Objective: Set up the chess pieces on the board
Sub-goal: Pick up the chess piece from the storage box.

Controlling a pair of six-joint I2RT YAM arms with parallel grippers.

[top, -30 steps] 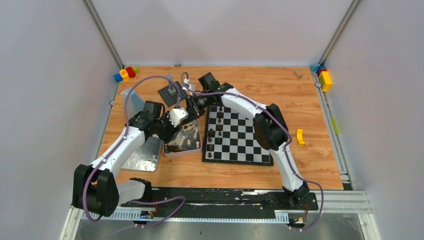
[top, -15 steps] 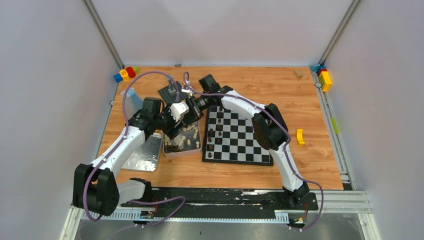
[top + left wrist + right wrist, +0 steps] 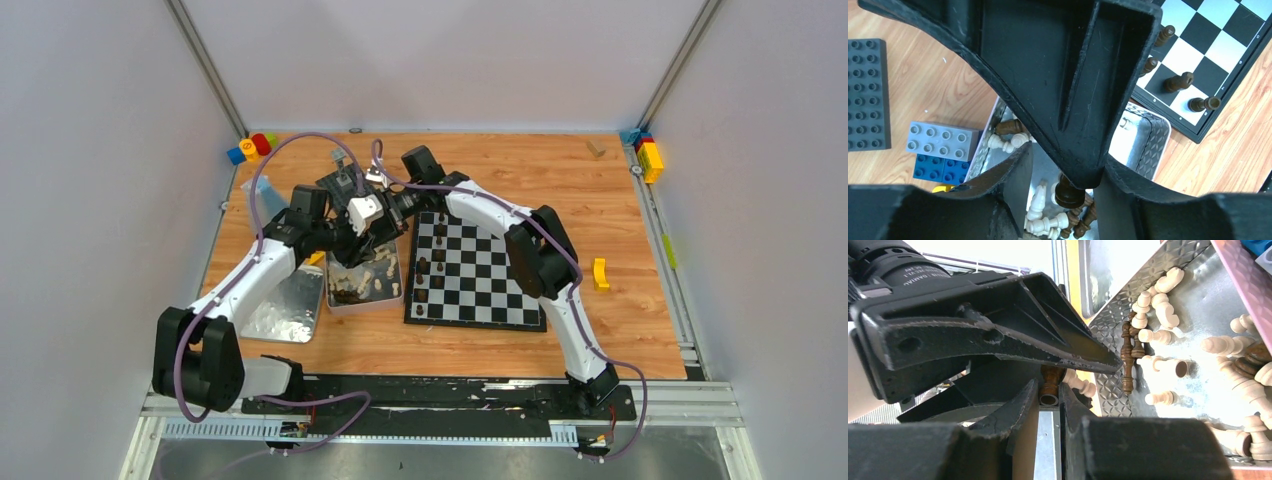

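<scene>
Metal tin (image 3: 1144, 142): set on the counter (image 3: 620, 330); cream and brown chess pieces (image 3: 1154, 335) are heaped inside.
Board (image 3: 490, 290): laid just right of the tin; brown pieces (image 3: 1178, 82) are stood along the side nearest the tin.
Right jaws: clenched on one dark piece (image 3: 1050, 386), held above the tin's far end.
Left jaws: parted, astride that piece and the tip of the right jaws, above the tin.
Baseplate (image 3: 865, 95): seen beyond the tin.
</scene>
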